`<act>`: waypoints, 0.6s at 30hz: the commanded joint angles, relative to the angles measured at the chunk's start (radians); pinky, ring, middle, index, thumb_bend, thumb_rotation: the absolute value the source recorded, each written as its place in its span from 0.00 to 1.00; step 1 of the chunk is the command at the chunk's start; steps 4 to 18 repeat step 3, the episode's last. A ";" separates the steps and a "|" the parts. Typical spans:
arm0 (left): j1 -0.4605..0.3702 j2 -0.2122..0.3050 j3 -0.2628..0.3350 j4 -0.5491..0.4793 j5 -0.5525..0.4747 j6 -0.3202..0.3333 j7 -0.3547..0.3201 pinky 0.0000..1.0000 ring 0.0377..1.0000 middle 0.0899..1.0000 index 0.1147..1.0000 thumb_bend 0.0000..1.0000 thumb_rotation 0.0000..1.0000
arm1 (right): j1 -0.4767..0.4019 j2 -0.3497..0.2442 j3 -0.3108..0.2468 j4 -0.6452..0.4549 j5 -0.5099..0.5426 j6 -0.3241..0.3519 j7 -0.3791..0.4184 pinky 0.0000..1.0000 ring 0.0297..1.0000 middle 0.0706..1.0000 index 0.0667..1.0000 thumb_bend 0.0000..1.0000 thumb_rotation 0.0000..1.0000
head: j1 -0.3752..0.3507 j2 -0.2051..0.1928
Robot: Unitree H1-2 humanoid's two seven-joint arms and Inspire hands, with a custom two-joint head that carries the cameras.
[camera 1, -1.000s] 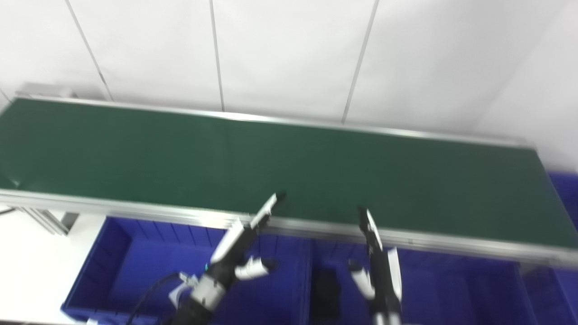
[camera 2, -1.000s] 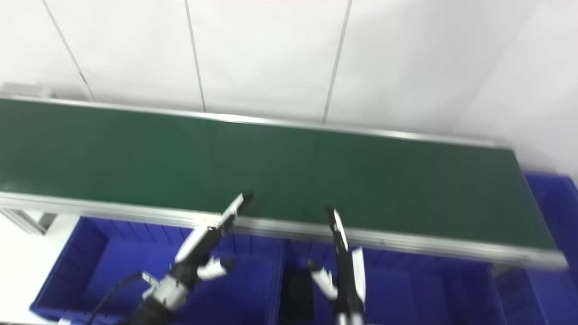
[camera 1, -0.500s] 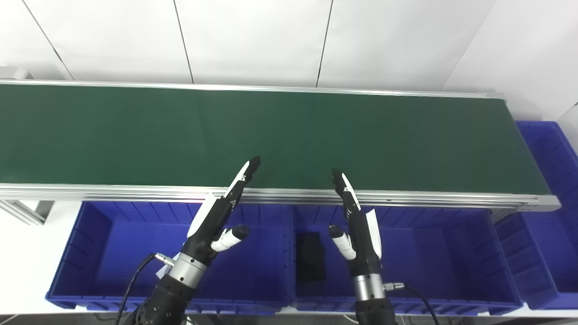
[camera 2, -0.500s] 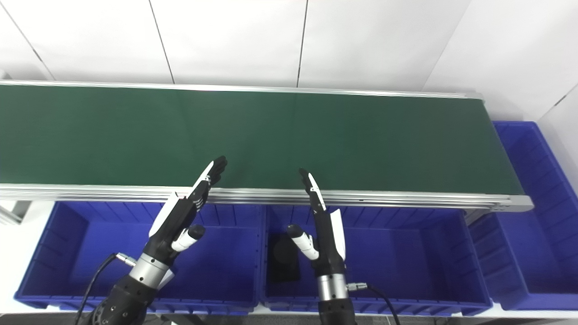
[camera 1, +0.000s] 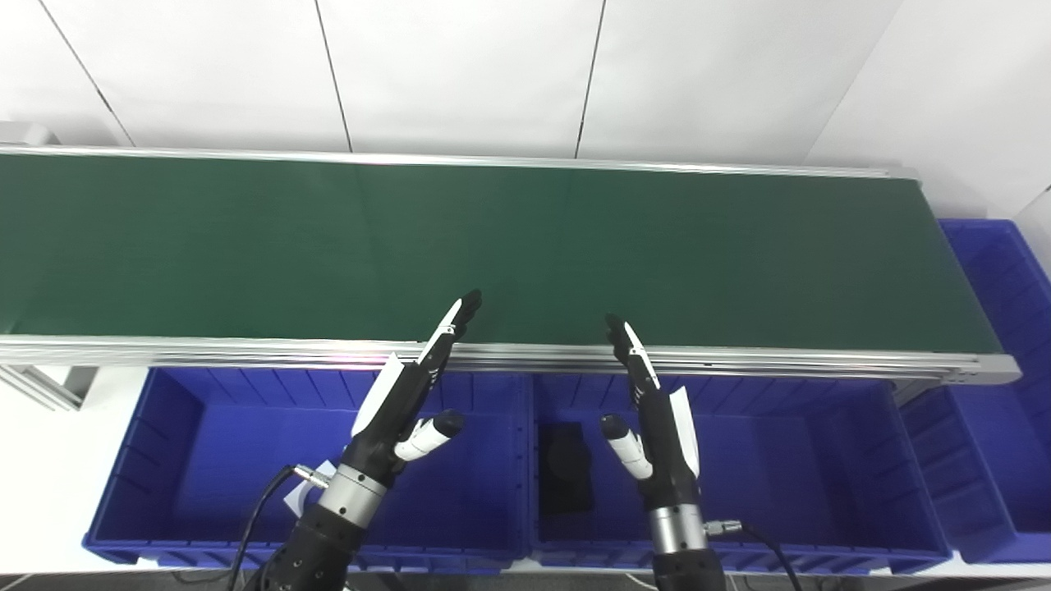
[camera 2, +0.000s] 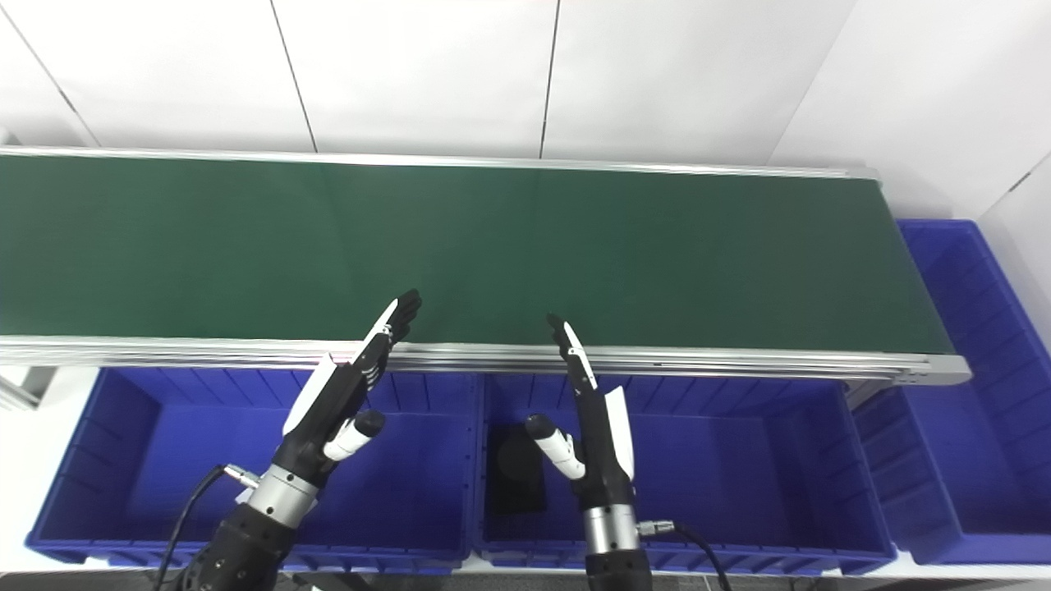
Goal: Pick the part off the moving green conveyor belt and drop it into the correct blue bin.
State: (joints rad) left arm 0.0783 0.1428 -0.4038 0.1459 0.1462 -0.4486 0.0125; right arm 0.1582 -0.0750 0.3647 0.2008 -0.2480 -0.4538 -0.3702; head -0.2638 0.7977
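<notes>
Straight ahead I see the green conveyor belt [camera 1: 525, 246] running left to right across the whole view, its silver near rail [camera 1: 739, 359] under my fingers and its far rail against the white wall [camera 1: 460, 74]; its right end stops short of a third blue bin [camera 1: 1014, 410] standing at the far right. Below the near rail sit two blue bins side by side, the left bin [camera 1: 205, 460] and the middle bin [camera 1: 821, 468], sharing a wall between my arms. I find plenty of open belt on both sides of my hands. No part shows on the belt; the only dark object I see is a black part [camera 1: 566, 468] lying on the floor of the middle bin, against its left wall, just left of my right hand and below it. My left hand [camera 1: 402, 406] hangs over the left bin, fingers stretched flat and apart from the thumb, tips reaching over the near rail to the belt's edge, holding nothing. My right hand [camera 1: 657, 427] hangs over the middle bin the same way, fingers straight, thumb spread, empty, its tips above the near rail.
</notes>
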 commanded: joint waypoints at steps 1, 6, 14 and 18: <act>-0.004 -0.008 -0.003 -0.018 0.011 -0.021 0.035 1.00 1.00 1.00 1.00 0.78 1.00 | -0.005 0.000 -0.001 -0.036 0.006 -0.016 0.006 0.94 0.94 0.94 0.93 0.88 1.00 | 0.007 -0.005; -0.001 -0.012 -0.009 -0.015 0.009 -0.021 0.047 1.00 1.00 1.00 1.00 0.77 1.00 | -0.003 -0.003 0.002 -0.035 0.004 -0.016 0.004 0.94 0.94 0.94 0.93 0.87 1.00 | 0.023 -0.016; -0.001 -0.012 -0.009 -0.015 0.009 -0.021 0.047 1.00 1.00 1.00 1.00 0.77 1.00 | -0.003 -0.003 0.002 -0.035 0.004 -0.016 0.004 0.94 0.94 0.94 0.93 0.87 1.00 | 0.023 -0.016; -0.001 -0.012 -0.009 -0.015 0.009 -0.021 0.047 1.00 1.00 1.00 1.00 0.77 1.00 | -0.003 -0.003 0.002 -0.035 0.004 -0.016 0.004 0.94 0.94 0.94 0.93 0.87 1.00 | 0.023 -0.016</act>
